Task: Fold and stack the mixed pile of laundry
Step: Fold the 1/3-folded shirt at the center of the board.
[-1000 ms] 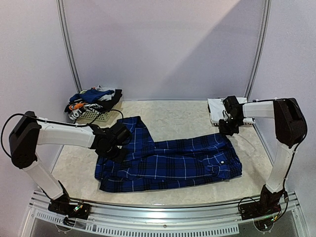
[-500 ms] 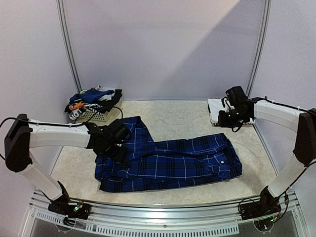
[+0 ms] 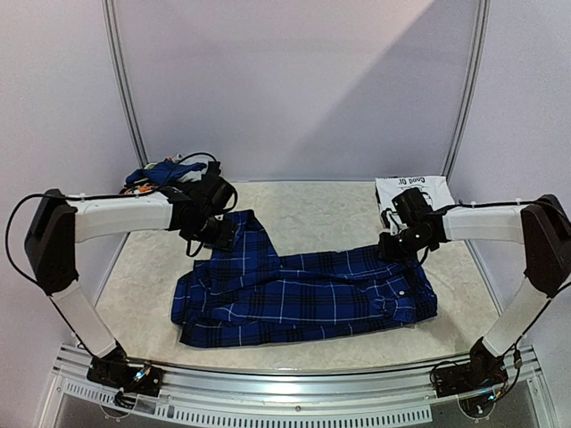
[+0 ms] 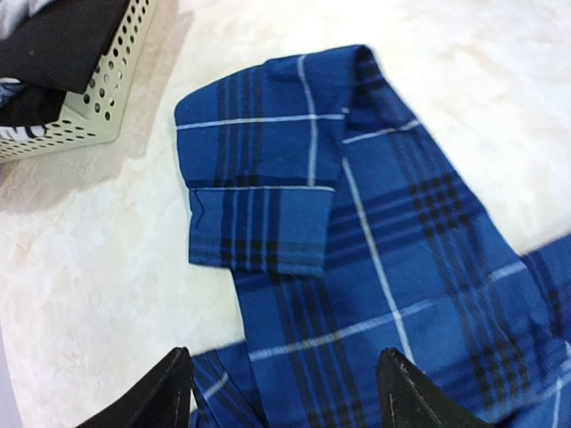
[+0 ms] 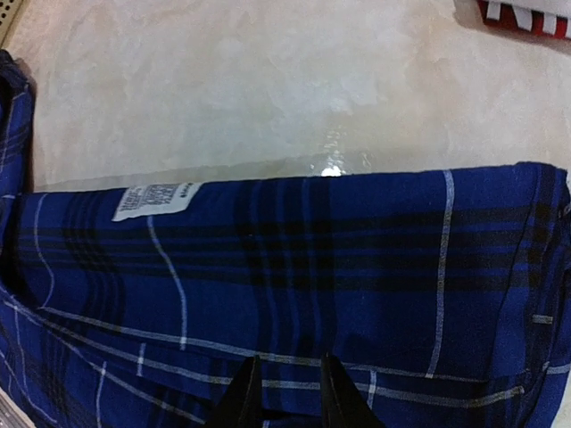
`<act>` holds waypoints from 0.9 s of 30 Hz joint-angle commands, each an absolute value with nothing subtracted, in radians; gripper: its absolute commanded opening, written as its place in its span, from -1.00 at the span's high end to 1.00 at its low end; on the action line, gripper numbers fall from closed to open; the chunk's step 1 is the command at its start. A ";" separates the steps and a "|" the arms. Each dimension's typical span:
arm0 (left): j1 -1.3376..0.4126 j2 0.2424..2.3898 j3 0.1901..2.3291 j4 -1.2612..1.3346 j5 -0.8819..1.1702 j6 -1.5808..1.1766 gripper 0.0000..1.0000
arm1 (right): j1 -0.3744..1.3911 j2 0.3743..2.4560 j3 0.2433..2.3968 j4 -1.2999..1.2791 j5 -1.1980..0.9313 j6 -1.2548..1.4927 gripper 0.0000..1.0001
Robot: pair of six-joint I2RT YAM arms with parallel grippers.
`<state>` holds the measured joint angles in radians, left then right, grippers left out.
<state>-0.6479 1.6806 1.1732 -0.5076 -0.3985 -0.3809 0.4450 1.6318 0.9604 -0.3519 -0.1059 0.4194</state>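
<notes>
The left arm [image 3: 120, 217] and right arm [image 3: 486, 223] match: smooth white tube links joined by chunky matt black joint housings, the largest a rounded black block between the two long links. Thin black cables [image 3: 9, 239] loop loosely off the joints and trail along the white tubes. The bases [image 3: 125, 376] are low black blocks. The left gripper [image 4: 284, 357] has plain black, wedge-shaped fingers [image 4: 152, 401] tapering to a point; the right gripper [image 5: 290, 361] shows narrower black fingers [image 5: 245, 397] of the same sort
</notes>
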 commanded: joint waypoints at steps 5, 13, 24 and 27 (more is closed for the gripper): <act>-0.536 1.882 1.289 -0.461 -0.304 -0.311 -0.43 | 0.442 1.758 0.919 -0.318 0.010 0.452 0.52; -0.512 2.032 1.409 -0.511 -0.258 -0.271 -0.32 | 0.442 1.784 0.907 -0.347 0.090 0.473 0.49; -0.511 2.133 1.455 -0.539 -0.264 -0.259 -0.11 | 0.443 1.679 0.902 -0.388 0.091 0.475 0.48; -0.511 2.138 1.456 -0.538 -0.278 -0.255 0.22 | 0.443 1.657 0.903 -0.395 0.087 0.476 0.48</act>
<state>-0.5186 2.1094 1.4429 -0.5133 -0.2691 -0.2722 0.4450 1.7046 0.9138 -0.3515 0.0692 0.4671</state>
